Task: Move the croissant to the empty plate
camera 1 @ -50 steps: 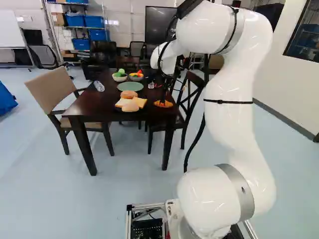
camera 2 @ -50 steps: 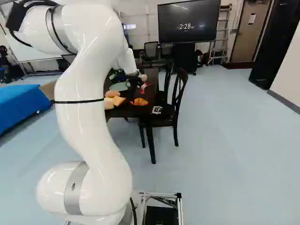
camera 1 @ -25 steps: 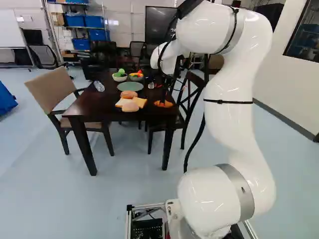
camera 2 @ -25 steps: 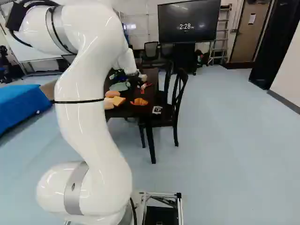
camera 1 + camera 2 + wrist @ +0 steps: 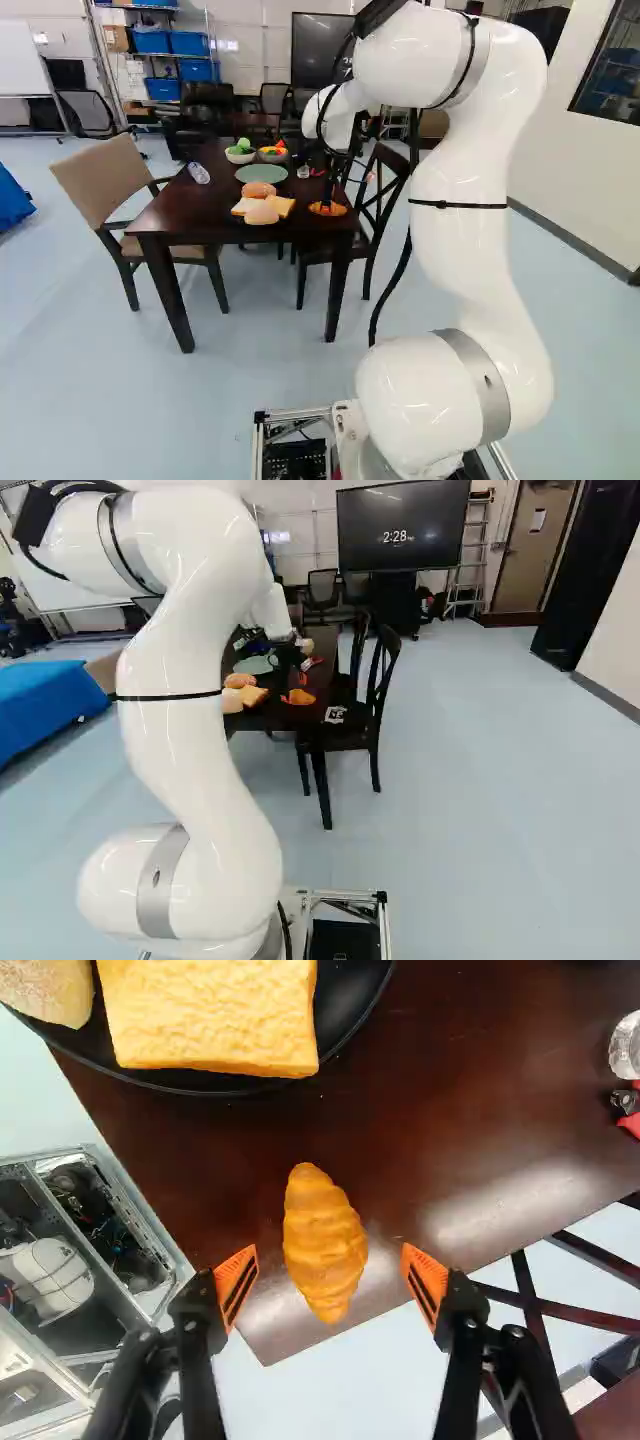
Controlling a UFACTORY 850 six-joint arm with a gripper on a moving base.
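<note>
My gripper (image 5: 328,192) is low over the near right corner of the dark table in the left base view, right at the croissant (image 5: 336,209). In the wrist view the gripper (image 5: 332,1278) stands open, an orange pad on either side of the croissant (image 5: 325,1245) with a gap at each side. The croissant lies on the bare tabletop, its lower part between the fingertips and the rest ahead of them. A bare green plate (image 5: 261,174) lies farther back on the table, left of the gripper in the left base view.
A black plate (image 5: 352,1022) holding bread slices (image 5: 210,1015) and buns is close beside the croissant. Two bowls (image 5: 240,156) of toy food stand behind the green plate. A clear bottle (image 5: 199,173) lies on the table's left side. Chairs (image 5: 372,210) flank the table.
The gripper has held its height at the croissant. The base, the croissant and the plates have stayed in place.
</note>
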